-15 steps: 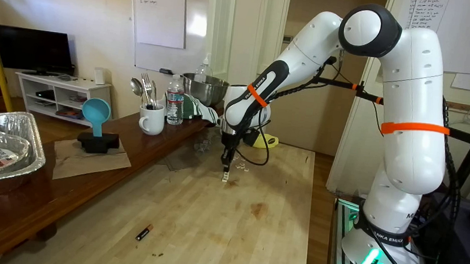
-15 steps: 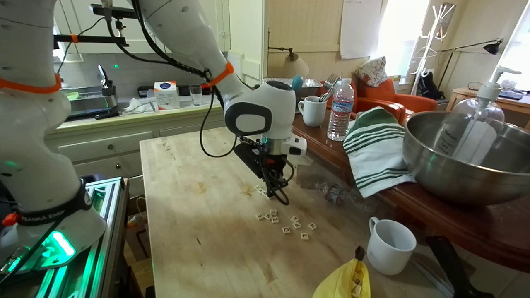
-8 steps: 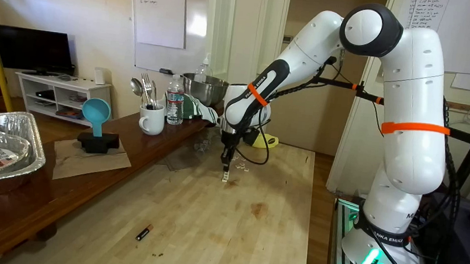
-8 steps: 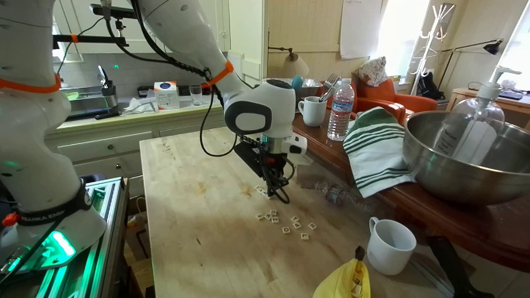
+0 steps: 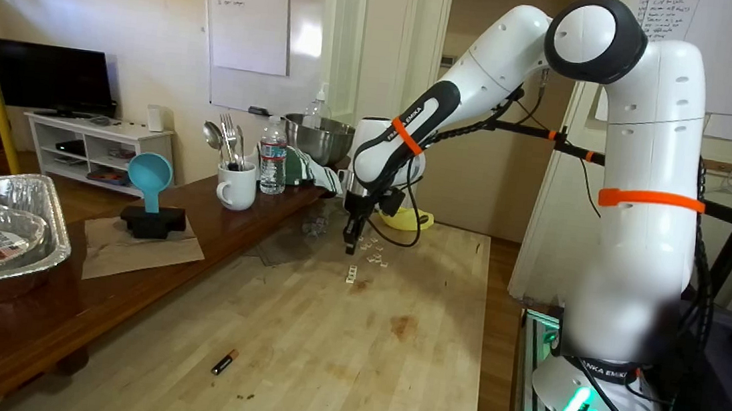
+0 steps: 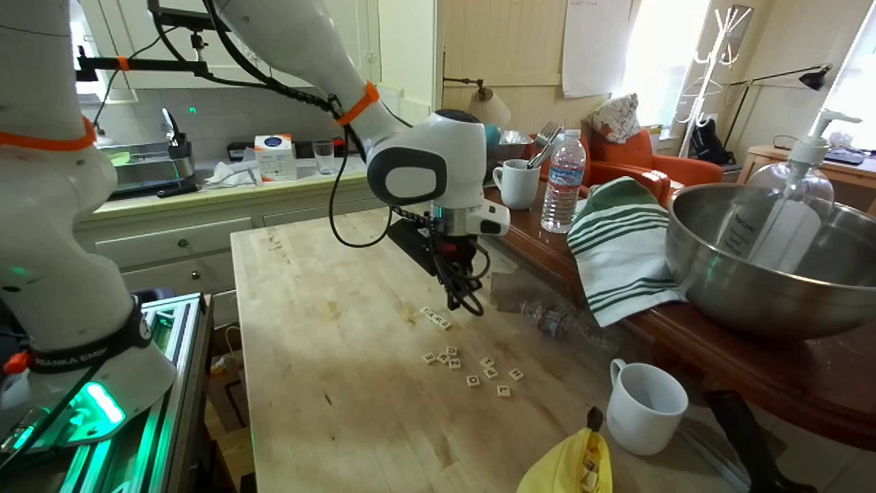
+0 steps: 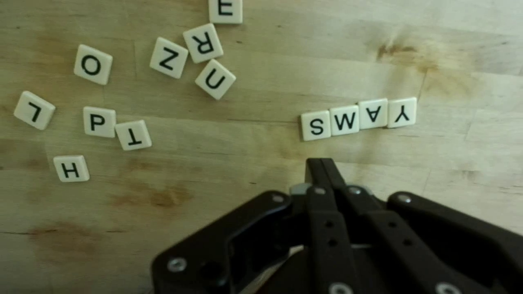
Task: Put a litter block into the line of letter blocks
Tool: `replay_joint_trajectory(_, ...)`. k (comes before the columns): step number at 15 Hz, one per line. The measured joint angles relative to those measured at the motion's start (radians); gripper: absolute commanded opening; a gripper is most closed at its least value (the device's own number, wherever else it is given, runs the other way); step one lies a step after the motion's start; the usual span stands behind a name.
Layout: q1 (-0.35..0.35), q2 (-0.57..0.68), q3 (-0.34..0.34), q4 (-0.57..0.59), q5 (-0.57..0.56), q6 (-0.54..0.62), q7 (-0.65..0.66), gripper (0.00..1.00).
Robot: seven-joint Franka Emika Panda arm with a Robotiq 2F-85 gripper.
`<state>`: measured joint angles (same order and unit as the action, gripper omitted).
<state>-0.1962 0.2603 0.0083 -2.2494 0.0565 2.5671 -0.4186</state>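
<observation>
Your pincer (image 7: 321, 161) hangs over the tabletop (image 5: 300, 333) with its two black fingers (image 7: 315, 177) pressed together, tip against tip, gripping nothing. In the wrist view, the line of letter blocks (image 7: 354, 121) lies just ahead of those tips, apart from them: the S block (image 7: 316, 125) is at twelve o'clock, and the row slants away to your two o'clock, where the Y block (image 7: 402, 112) ends it. Its four blocks lie flat, set edge to edge (turn them round in your head and you read YAMS).

Farther out in that view, loose blocks (image 7: 168, 58) are scattered from nine to eleven o'clock. The E block (image 7: 225, 11), partly out of view, is at eleven; the U block (image 7: 215, 79) is at ten, just beside the R block (image 7: 203, 43). Along nine o'clock you have the T block (image 7: 133, 135) and P block (image 7: 99, 122) close together, then the H block (image 7: 71, 168).

Farther still, in an exterior view, you find a white mug (image 6: 647, 414) standing upright at four o'clock from the pincer and a yellow container (image 6: 558, 469), partly out of view, at five. In an exterior view, a battery (image 5: 224, 362) lies on the tabletop, well apart, between seven and eight o'clock.
</observation>
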Motion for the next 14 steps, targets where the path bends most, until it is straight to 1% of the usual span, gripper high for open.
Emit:
replay_joint_trajectory(2,0.004,-0.019,0.000,-0.017,0.000,-0.001,-0.007,0.47)
replay_joint_trajectory(3,0.006,-0.028,0.000,-0.026,0.000,-0.001,-0.009,0.55)
replay_joint_trajectory(5,0.011,-0.047,0.000,-0.045,-0.001,-0.002,-0.009,0.69)
replay_joint_trajectory(6,0.014,-0.057,0.000,-0.056,-0.001,-0.004,-0.009,0.79)
replay_joint_trajectory(9,0.024,-0.088,0.000,-0.085,-0.001,-0.022,-0.009,0.99)
replay_joint_trajectory(14,0.037,-0.130,-0.002,-0.119,-0.001,-0.046,-0.009,1.00)
